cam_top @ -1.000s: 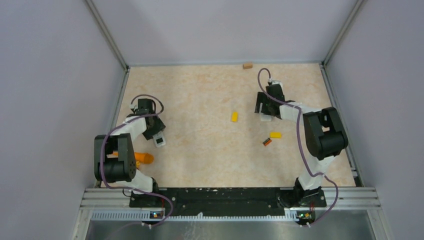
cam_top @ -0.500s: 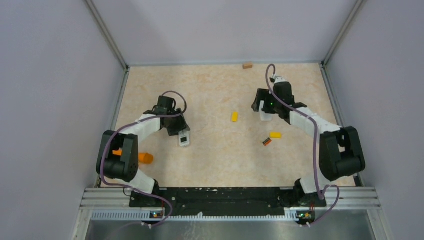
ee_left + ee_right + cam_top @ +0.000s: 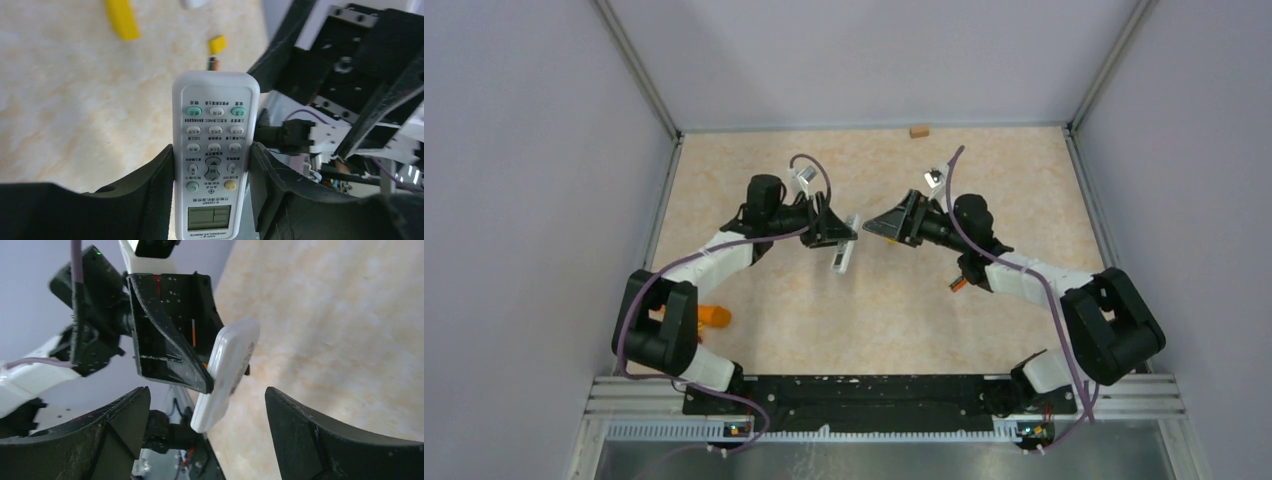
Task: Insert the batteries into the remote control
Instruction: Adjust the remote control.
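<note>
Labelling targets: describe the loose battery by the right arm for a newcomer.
On the tan table, look right of centre, at the near edge of the right arm's white forearm. The battery lies there: a tiny cylinder, orange and black, unlike the much larger all-orange cylinder by the left arm.
</note>
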Controlling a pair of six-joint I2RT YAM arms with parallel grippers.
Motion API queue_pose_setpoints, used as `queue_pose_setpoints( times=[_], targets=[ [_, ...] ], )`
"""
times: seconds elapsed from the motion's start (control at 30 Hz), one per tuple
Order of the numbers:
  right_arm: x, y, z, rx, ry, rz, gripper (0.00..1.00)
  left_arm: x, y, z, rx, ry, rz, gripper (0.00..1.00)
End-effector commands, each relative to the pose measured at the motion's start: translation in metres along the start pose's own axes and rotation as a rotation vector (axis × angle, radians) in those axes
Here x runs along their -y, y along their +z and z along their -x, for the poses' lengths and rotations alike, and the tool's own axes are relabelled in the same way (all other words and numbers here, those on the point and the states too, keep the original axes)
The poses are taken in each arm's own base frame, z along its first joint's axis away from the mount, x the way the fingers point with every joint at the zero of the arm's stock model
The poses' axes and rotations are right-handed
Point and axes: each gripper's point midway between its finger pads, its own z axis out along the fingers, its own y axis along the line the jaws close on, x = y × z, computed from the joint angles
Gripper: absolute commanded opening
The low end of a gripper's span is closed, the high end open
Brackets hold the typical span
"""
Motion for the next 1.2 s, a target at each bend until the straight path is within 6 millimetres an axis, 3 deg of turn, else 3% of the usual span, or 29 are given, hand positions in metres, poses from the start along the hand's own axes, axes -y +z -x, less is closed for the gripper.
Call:
queue_pose_setpoints(
  times=[0.0,0.17,0.37,0.47,0.57,0.6,0.7,0.73,0.87,1.03,1.17],
  targets=[
    [-0.065,-0.005,0.032,0.143,0.041,0.269,0.86,0.089,-0.021,0.016,0.026,0.169,-0.322,0.00],
    [-0.071,-0.001,0.035,0.149,0.063,0.293,0.86,0.118,-0.026,0.013,0.001,0.173,-0.414,0.00],
    [-0.080,0.002,0.040,0.144,0.081,0.341,0.79,0.134,-0.026,0.009,-0.030,0.182,-0.461,0.00],
    [-0.084,0.005,0.040,0.128,0.097,0.366,0.66,0.142,-0.027,0.008,-0.040,0.180,-0.496,0.00],
    [-0.090,0.002,0.041,0.133,0.130,0.418,0.46,0.144,-0.027,0.009,-0.042,0.162,-0.510,0.03],
    [-0.091,0.001,0.041,0.135,0.143,0.432,0.40,0.144,-0.027,0.009,-0.041,0.158,-0.509,0.07],
    [-0.097,-0.003,0.043,0.145,0.177,0.467,0.25,0.142,-0.025,0.013,-0.014,0.147,-0.491,0.39],
    [-0.097,-0.004,0.044,0.152,0.189,0.466,0.23,0.142,-0.025,0.016,0.002,0.151,-0.485,0.53],
    [-0.085,-0.001,0.052,0.200,0.239,0.349,0.20,0.130,-0.019,0.027,0.074,0.185,-0.380,0.86],
    [-0.041,0.005,0.060,0.250,0.310,0.029,0.19,0.092,-0.024,0.050,0.254,0.284,-0.085,0.99],
    [-0.034,0.000,0.070,0.301,0.349,-0.058,0.19,0.101,-0.034,0.067,0.386,0.367,-0.054,0.99]
  ],
)
